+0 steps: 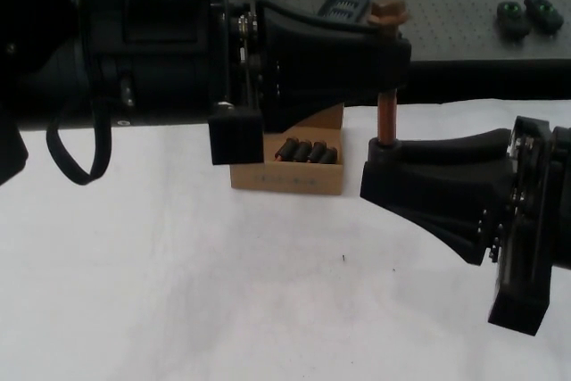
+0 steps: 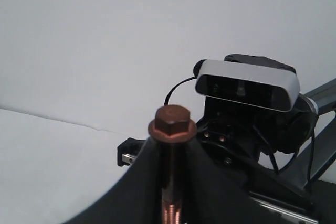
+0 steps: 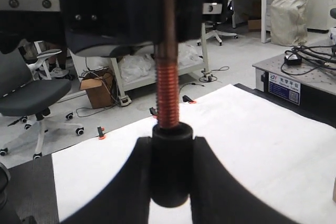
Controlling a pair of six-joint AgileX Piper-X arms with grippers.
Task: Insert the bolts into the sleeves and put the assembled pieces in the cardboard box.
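Observation:
My left gripper [image 1: 390, 46] is shut on a copper bolt [image 1: 385, 118] and holds it upright, hex head [image 2: 172, 121] on top. Below it my right gripper [image 1: 385, 165] is shut on a black sleeve [image 3: 169, 166]. The bolt's threaded end [image 3: 168, 98] stands in the sleeve's top opening. In the left wrist view the bolt shaft runs down between my left gripper's [image 2: 170, 161] dark fingers. Behind the grippers the cardboard box [image 1: 285, 178] sits on the white cloth with several black pieces [image 1: 308, 151] lying in it.
White cloth [image 1: 223, 292] covers the near bench, with bare room in front of the box. Two dark green-capped parts [image 1: 528, 15] lie on the perforated dark board at the back right. A black cable loop [image 1: 76, 153] hangs from the left arm.

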